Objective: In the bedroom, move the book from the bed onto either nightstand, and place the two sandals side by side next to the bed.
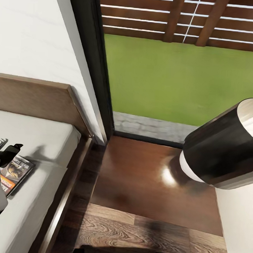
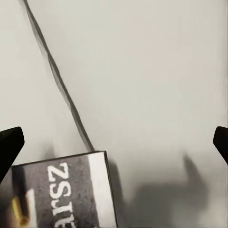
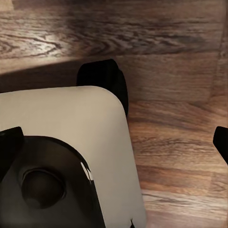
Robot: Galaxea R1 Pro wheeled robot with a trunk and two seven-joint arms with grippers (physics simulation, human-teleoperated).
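Note:
The book (image 1: pixel 16 171), a thin dark paperback with an orange strip, lies flat on the pale grey mattress of the bed (image 1: pixel 40 140) near its headboard. My left gripper (image 1: pixel 6 147) hovers just over the book's far end, open. In the left wrist view its fingertips (image 2: pixel 9 147) stand wide apart above the mattress, and the book's corner (image 2: pixel 66 194) lies below and between them, untouched. The glossy reddish-brown nightstand (image 1: pixel 138 182) stands right of the bed, under the window. My right gripper (image 3: pixel 114 142) is open and holds nothing, pointing down at my own base. The sandals are out of view.
A black lamp (image 1: pixel 222 146) hangs over the nightstand's right side. A tall dark-framed window (image 1: pixel 89 65) shows grass and a slatted fence. Wood-plank floor (image 1: pixel 143 231) runs in front of the nightstand. My pale base (image 3: pixel 71 123) with a black wheel rests on it.

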